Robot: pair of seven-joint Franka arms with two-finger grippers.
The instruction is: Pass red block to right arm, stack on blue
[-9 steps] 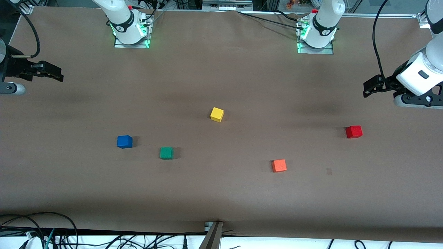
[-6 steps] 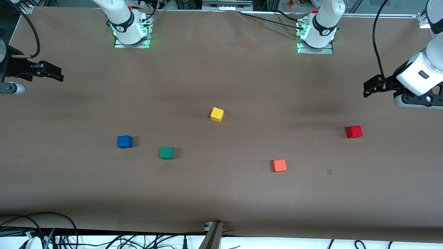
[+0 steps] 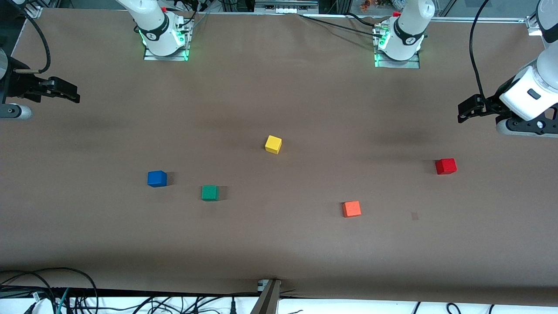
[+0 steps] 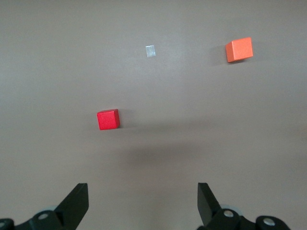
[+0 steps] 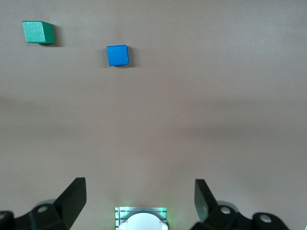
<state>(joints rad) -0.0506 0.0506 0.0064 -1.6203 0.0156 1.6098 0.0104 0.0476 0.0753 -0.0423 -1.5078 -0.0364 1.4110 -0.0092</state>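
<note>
Cubes: one red block [image 3: 446,166], one blue [image 3: 157,179].

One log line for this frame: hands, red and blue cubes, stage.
left hand open, over table near red cube | right hand open, waiting | blue cube bare | stage: pre-grasp

Each arm is built of white rounded shells with black joint bands. The right arm's base [image 3: 162,37] and the left arm's base [image 3: 399,41] sit on grey metal plates lit green at the edges, each with a small red fitting above. Black cables run from both bases and loop along the links. The left gripper [image 4: 142,206] has black wedge-shaped fingers on grey pivot discs; the right gripper [image 5: 139,203] matches it. A silver cylinder sits at the right wrist.
</note>
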